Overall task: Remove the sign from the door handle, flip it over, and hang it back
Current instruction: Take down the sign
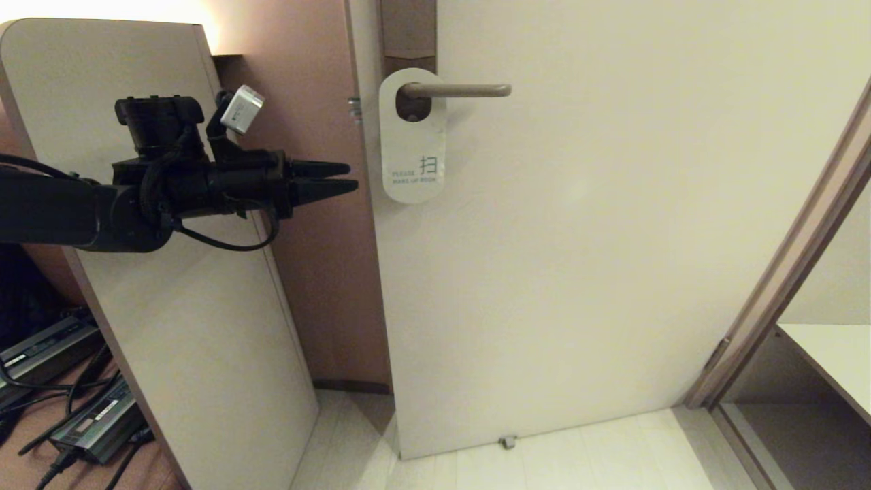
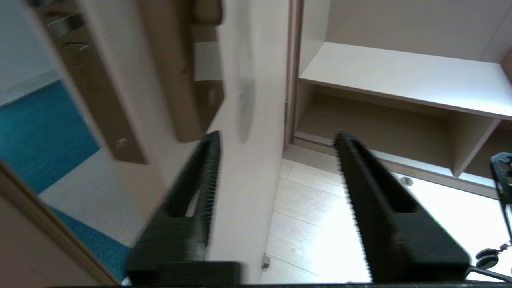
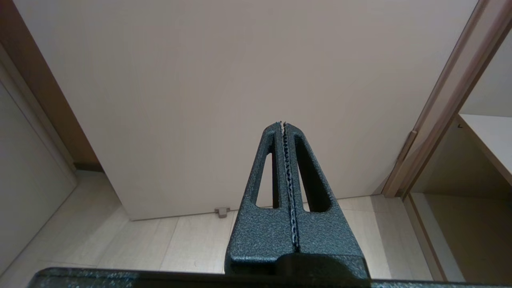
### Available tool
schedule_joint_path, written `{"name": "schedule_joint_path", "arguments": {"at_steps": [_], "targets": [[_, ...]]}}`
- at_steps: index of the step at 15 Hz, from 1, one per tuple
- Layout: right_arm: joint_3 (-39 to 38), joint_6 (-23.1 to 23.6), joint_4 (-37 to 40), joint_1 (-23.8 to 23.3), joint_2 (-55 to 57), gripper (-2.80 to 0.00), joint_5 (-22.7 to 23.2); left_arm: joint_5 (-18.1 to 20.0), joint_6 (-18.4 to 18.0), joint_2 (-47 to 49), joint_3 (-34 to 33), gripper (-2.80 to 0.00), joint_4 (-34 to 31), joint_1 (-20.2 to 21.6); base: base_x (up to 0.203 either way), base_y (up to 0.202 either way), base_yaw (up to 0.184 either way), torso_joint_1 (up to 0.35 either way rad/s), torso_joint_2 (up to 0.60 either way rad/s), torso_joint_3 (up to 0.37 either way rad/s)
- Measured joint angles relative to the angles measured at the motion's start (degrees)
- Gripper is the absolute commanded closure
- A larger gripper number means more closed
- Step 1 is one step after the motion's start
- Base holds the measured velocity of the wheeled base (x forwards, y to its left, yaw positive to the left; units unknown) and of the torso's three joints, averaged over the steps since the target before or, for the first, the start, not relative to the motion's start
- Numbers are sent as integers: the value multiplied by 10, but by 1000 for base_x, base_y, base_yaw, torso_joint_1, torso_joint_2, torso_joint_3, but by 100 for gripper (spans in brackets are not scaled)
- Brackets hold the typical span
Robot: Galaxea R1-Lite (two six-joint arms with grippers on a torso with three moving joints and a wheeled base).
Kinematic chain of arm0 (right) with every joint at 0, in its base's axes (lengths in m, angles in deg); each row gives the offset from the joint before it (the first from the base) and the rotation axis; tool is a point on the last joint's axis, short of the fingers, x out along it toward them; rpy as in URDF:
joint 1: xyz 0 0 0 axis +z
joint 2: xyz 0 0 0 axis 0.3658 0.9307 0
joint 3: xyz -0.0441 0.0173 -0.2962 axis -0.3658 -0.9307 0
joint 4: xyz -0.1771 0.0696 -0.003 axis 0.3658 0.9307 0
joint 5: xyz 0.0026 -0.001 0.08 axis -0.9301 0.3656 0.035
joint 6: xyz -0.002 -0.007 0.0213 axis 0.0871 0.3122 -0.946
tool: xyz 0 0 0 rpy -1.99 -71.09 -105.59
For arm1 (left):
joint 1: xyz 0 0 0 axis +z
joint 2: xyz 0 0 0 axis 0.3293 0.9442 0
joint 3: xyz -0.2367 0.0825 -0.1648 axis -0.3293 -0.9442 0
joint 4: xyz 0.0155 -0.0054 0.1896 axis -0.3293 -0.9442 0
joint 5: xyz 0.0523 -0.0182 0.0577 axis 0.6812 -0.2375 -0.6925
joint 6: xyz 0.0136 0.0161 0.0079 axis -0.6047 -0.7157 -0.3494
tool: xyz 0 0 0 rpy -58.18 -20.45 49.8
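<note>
Just ahead of your left gripper (image 1: pixel 352 175), past its fingertips and slightly higher, the sign (image 1: pixel 412 139) hangs on the door handle (image 1: pixel 463 90) with its white face out, the blue "MAKE UP ROOM" lettering near its lower end. The lever passes through the oval hole at the top of the card, and the card lies flat against the pale door (image 1: pixel 612 238). Your left gripper sits level, pointing at the door's edge, its fingers apart with nothing between them; in the left wrist view the two black toothed fingers (image 2: pixel 372 192) stand wide, with the door's edge running between them. The tips are near the sign's lower half but not touching it. To the gripper's near side stands a tall beige panel (image 1: pixel 170 327), and behind that, low down, dark power bricks and cables (image 1: pixel 81 415) lie on a reddish surface. Your right gripper (image 3: pixel 282 124) is out of the head view; its own camera shows its fingers pressed together, empty, pointing at the lower door, with a small door stop (image 3: pixel 221 211) on the tiled floor (image 3: pixel 168 244) below.
</note>
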Motion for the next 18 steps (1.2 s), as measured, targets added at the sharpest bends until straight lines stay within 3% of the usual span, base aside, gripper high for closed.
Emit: {"name": "schedule_joint_path", "arguments": {"at_steps": [12, 18], "targets": [[0, 0, 0, 0, 0, 0, 0, -8, 3, -17, -4, -280, 0, -44, 0, 0, 0, 0, 0, 0], [0, 0, 0, 0, 0, 0, 0, -16, 3, -4, 1, -280, 0, -46, 0, 0, 0, 0, 0, 0]]}}
